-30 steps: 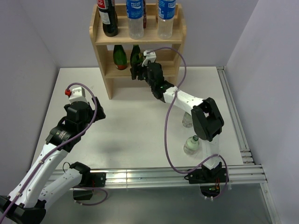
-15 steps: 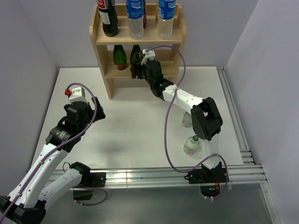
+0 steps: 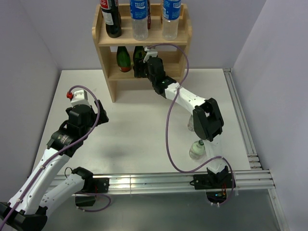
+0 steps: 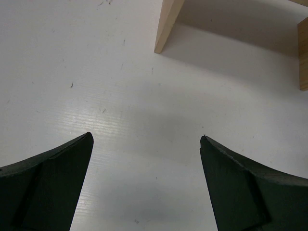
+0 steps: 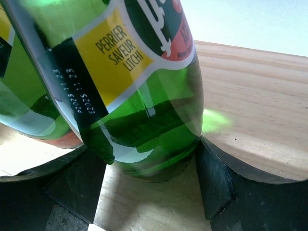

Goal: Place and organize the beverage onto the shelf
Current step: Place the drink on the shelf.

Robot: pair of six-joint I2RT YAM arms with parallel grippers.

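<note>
The light-wood shelf point(image 3: 103, 39) stands at the back of the table. My right gripper point(image 5: 144, 161) is shut on a green Perrier bottle point(image 5: 139, 96), with a finger point(image 5: 214, 183) touching each side near its base. The bottle's foot sits at the middle tier's board point(image 5: 250, 96), and the bottle leans in the right wrist view. From above, this bottle point(image 3: 138, 54) stands beside a second green bottle point(image 3: 123, 57) on the same tier. My left gripper point(image 4: 147, 137) hangs open over bare table, near the shelf's left foot point(image 4: 166, 29), with nothing between its fingers.
On the shelf's top board stand a dark cola bottle point(image 3: 111, 19) and two clear blue-labelled bottles point(image 3: 139, 19) point(image 3: 171, 19). Two clear bottles point(image 3: 197, 149) point(image 3: 191, 126) stand on the table beside the right arm. A metal rail point(image 3: 159, 182) runs along the near edge.
My right arm has pushed the green bottle further back into the middle tier, next to the other green bottle. Its jaws drew in slightly. The left arm has not moved.
</note>
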